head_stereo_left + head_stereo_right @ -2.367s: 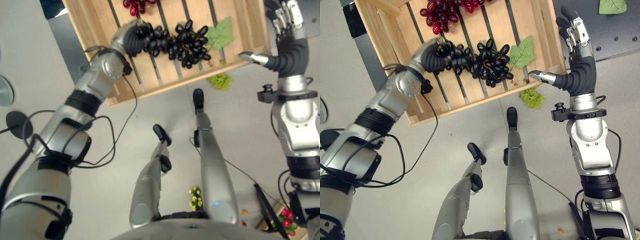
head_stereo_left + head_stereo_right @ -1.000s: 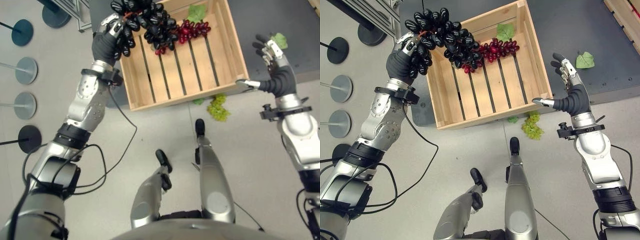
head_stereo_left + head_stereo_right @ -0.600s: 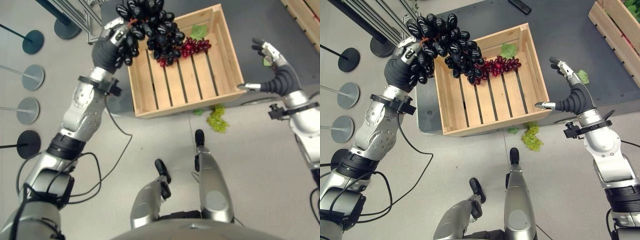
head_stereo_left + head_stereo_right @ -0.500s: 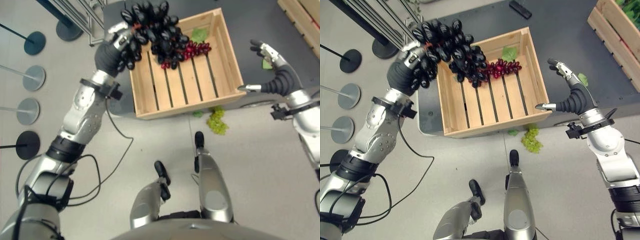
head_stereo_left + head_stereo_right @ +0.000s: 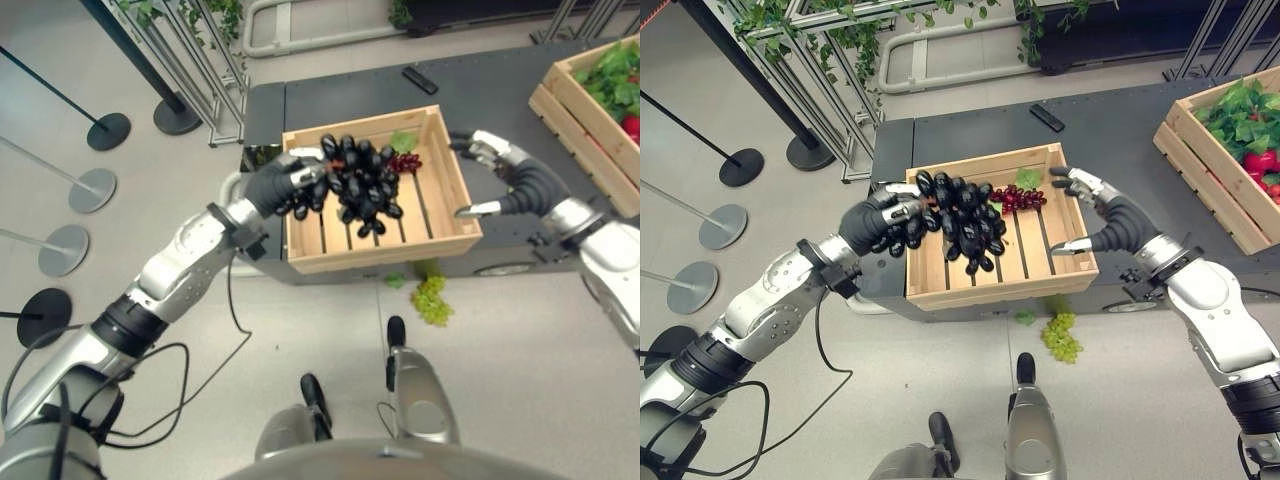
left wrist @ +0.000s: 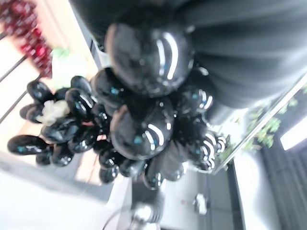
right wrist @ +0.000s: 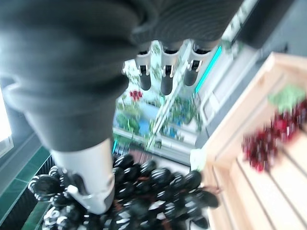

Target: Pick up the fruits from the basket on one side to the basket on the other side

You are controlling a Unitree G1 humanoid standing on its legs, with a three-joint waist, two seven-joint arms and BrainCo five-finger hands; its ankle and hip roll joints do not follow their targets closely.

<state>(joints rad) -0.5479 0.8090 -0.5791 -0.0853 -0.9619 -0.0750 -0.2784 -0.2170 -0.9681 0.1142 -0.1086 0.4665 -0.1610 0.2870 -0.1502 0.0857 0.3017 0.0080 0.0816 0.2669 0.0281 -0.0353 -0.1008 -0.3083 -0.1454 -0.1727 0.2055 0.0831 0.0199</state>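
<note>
The left hand (image 5: 872, 224) has its fingers curled round the stem end of a large bunch of glossy black grapes (image 5: 962, 221), which trails rightward from those fingers, its long axis running across the slatted wooden crate (image 5: 1072, 265) and hanging above its floor. Just beyond the bunch's far end lies a small bunch of red grapes (image 5: 1018, 198). Further right, the right hand (image 5: 1103, 221) hovers over the crate's right wall, fingers spread and empty. The far wooden crate of leafy produce (image 5: 1225, 135) sits well apart, nearer the right hand, so the carry likely runs rightward.
</note>
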